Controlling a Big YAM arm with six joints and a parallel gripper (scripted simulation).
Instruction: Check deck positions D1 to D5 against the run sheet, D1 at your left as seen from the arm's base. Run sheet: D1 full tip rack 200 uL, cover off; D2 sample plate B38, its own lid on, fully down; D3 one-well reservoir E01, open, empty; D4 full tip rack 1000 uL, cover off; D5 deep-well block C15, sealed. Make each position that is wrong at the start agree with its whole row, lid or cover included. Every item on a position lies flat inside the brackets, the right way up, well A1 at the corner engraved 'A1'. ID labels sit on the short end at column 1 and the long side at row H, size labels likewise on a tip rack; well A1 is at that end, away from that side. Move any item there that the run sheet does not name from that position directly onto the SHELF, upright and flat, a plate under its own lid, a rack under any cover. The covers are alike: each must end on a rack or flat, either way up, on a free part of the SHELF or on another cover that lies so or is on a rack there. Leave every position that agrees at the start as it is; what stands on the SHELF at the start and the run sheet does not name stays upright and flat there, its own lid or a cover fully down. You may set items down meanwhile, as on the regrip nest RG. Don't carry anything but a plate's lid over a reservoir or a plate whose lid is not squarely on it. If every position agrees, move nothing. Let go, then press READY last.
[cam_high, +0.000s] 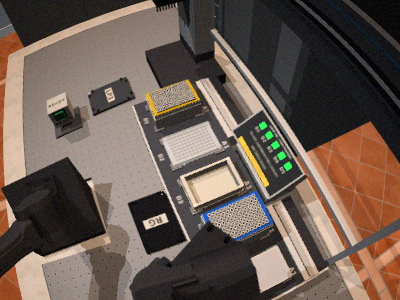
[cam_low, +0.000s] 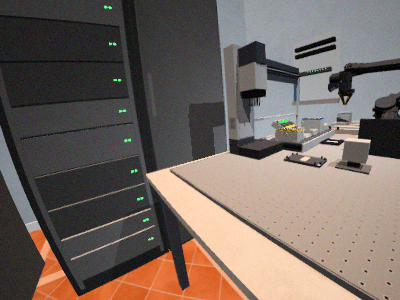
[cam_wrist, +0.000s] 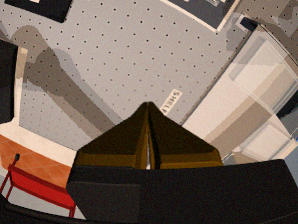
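In the top view the deck row holds a yellow-rimmed tip rack (cam_high: 172, 97) with no cover, a clear-lidded plate (cam_high: 191, 144), an open, empty beige reservoir (cam_high: 212, 182) and a blue-rimmed tip rack (cam_high: 239, 216) with no cover. A pale flat-topped block (cam_high: 270, 267) at the near end is partly hidden by my arm (cam_high: 200, 270). My gripper (cam_wrist: 148, 109) is shut and empty, high above the table beside the deck's D5 end. It also shows in the exterior view (cam_low: 345, 97).
The READY button box (cam_high: 60, 116) and a second dark nest (cam_high: 111, 95) stand at the far left. A panel with green lights (cam_high: 267, 155) lies right of the deck. Pale shelf surfaces (cam_wrist: 246, 106) lie below my gripper.
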